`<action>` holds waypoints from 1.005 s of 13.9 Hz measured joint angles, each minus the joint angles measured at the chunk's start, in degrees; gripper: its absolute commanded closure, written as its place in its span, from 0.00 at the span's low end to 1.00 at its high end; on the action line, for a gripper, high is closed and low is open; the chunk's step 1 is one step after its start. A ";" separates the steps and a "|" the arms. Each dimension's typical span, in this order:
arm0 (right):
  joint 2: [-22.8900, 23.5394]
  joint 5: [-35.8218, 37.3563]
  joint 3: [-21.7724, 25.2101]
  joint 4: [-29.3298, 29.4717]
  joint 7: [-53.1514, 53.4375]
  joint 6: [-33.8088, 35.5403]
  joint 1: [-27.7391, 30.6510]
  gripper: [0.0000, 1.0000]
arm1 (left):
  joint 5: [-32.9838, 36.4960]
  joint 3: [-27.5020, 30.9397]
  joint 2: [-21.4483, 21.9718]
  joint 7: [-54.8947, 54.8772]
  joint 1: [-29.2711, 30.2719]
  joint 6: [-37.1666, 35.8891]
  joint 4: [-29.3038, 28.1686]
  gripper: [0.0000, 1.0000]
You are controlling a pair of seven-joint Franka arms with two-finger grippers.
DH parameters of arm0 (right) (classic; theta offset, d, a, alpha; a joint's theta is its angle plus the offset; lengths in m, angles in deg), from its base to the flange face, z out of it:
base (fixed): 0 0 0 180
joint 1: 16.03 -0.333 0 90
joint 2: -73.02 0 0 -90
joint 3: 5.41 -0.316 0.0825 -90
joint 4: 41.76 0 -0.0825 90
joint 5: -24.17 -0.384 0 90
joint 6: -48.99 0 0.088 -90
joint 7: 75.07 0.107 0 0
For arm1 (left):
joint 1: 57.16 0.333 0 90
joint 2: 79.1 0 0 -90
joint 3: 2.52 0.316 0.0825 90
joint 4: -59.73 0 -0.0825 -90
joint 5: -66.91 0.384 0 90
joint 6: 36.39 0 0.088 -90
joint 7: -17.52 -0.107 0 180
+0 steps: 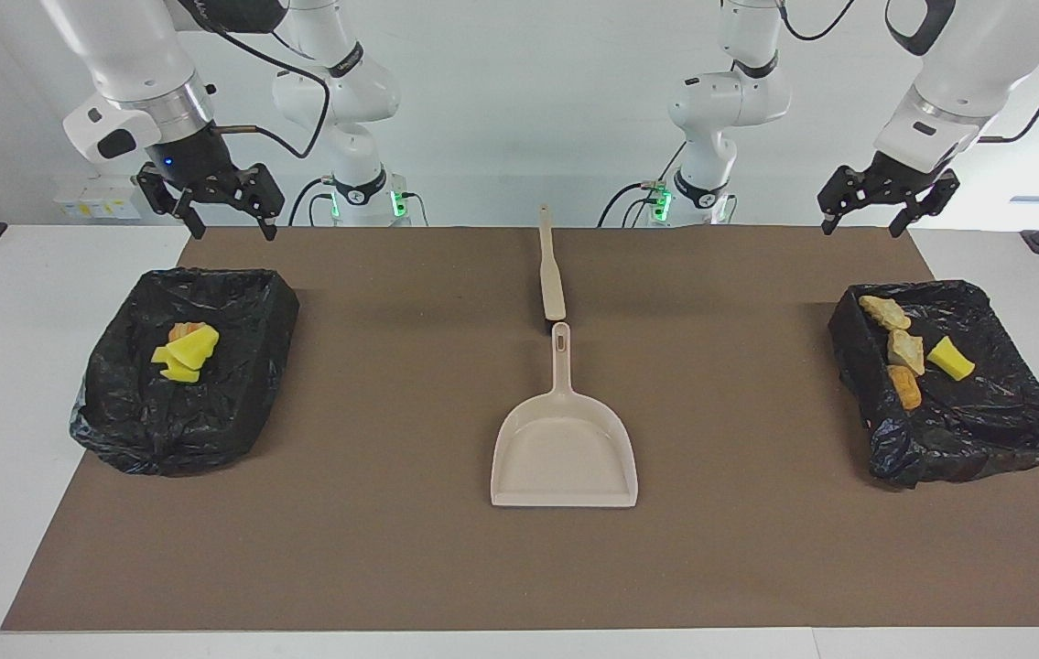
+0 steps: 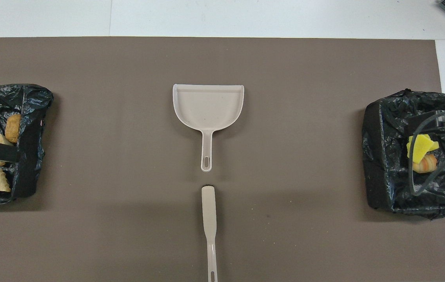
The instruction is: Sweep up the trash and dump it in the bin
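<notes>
Smooth beige dustpan [image 1: 564, 453], crinkled black bins [image 1: 185, 366], spongy yellow trash [image 1: 950, 358], left gripper [image 1: 887, 203] and right gripper [image 1: 224, 209] both released

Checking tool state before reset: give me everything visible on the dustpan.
The dustpan is beige, plastic by its look: a wide flat scoop with low raised walls and a slim handle ending in a slotted hole. It lies flat and empty mid-mat, handle toward the robots, in line with the brush handle without touching it. Neither gripper touches it.

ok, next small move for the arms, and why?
Probably none. The trash already lies in the two bins, the dustpan is empty, and the left gripper and right gripper hang open, holding nothing. I'd just park both.
</notes>
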 measured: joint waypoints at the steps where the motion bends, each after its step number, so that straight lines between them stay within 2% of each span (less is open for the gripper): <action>1: 0.00 0.00 0.00 0.00 0.00 0.00 0.00 0.00 | 0.35 -0.07 0.12 -0.07 0.00 -2.03 1.43 0.00; 4: 0.00 0.00 0.00 0.00 0.00 0.00 0.00 0.00 | 0.90 -0.34 0.22 -0.23 0.00 -5.29 3.61 0.00; 10: 0.00 0.00 0.00 0.00 0.00 0.00 0.00 0.00 | 0.23 -2.60 0.19 -0.11 -0.15 -5.45 3.62 0.00; 14: 0.00 0.00 0.00 0.00 0.00 0.00 0.00 0.00 | -0.45 -2.85 0.19 3.91 -0.19 -5.42 5.31 0.00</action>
